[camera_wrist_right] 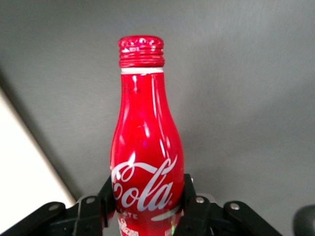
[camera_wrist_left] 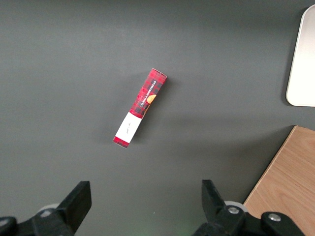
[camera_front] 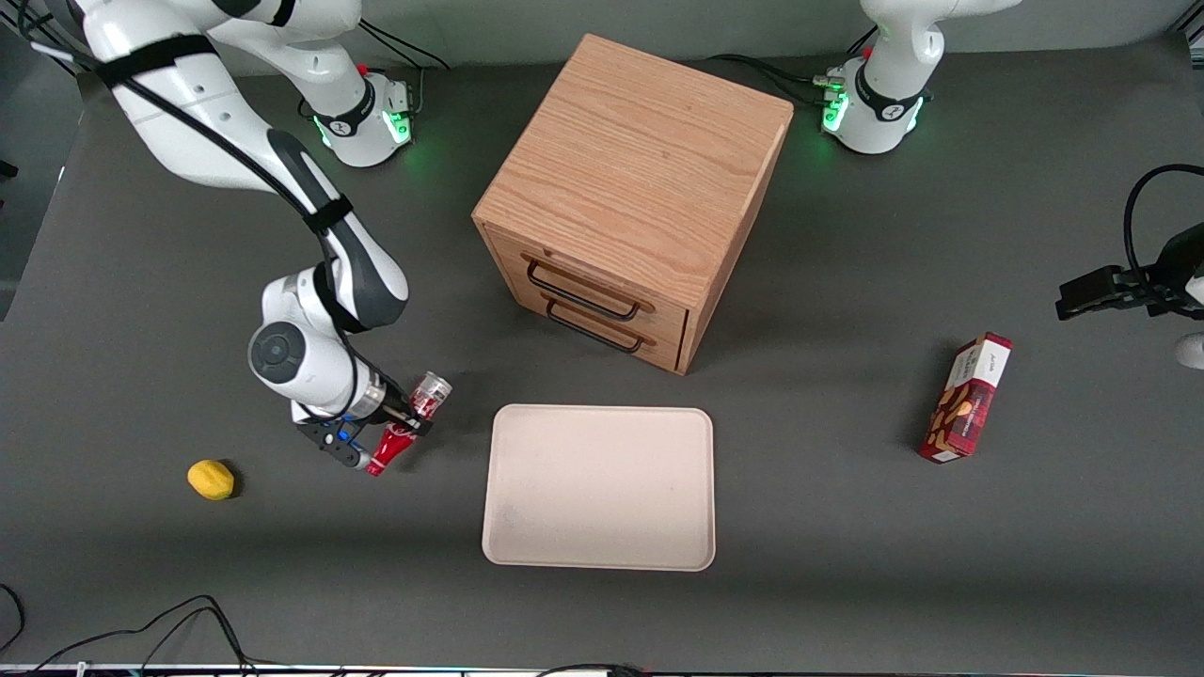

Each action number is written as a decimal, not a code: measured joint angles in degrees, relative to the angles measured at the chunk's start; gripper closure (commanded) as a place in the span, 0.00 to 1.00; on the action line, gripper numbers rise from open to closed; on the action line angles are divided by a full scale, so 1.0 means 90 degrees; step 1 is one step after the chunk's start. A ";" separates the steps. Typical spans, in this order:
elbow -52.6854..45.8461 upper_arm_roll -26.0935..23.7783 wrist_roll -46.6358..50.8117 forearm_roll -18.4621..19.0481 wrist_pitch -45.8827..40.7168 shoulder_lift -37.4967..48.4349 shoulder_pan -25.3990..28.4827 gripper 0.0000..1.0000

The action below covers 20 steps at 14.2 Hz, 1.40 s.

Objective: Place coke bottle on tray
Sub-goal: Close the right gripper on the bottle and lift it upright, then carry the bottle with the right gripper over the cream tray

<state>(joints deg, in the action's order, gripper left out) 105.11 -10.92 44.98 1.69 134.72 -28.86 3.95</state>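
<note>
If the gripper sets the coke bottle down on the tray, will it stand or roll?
The coke bottle, clamped by the gripper beside the tray, looks rigid, with a glossy, probably slippery skin. It is tall and slim, so it may tip if released tilted. Its round body would likely roll, though the tray's low rim might stop it.

A red snack box (camera_wrist_left: 140, 108) lies flat on the dark table (camera_wrist_left: 59, 59), tray (camera_wrist_left: 301, 69) corner nearby.

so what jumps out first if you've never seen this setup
The red coke bottle clamped in the working arm's hand, held tilted above the table beside the cream tray toward the working arm's end. Next comes the big wooden drawer cabinet, farther from the front camera than the tray. A yellow lemon and a red snack box lie toward the table's two ends.
</note>
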 measured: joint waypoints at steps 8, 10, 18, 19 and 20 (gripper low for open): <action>-0.2974 -0.0013 -0.0811 -0.0009 -0.3694 0.0817 -0.0071 1.00; -0.3491 -0.0113 -0.0839 -0.0158 -0.3869 0.0695 -0.0045 1.00; -0.4210 -0.1115 -0.1428 -0.0277 -0.3089 -0.1774 0.0190 1.00; -0.4236 -0.1137 -0.1722 -0.0277 -0.2911 -0.2098 0.0232 1.00; -0.4277 -0.1144 -0.2025 -0.0277 -0.2743 -0.2368 0.0294 1.00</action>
<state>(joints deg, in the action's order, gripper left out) 66.62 -21.22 26.76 -0.80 110.03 -50.17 6.60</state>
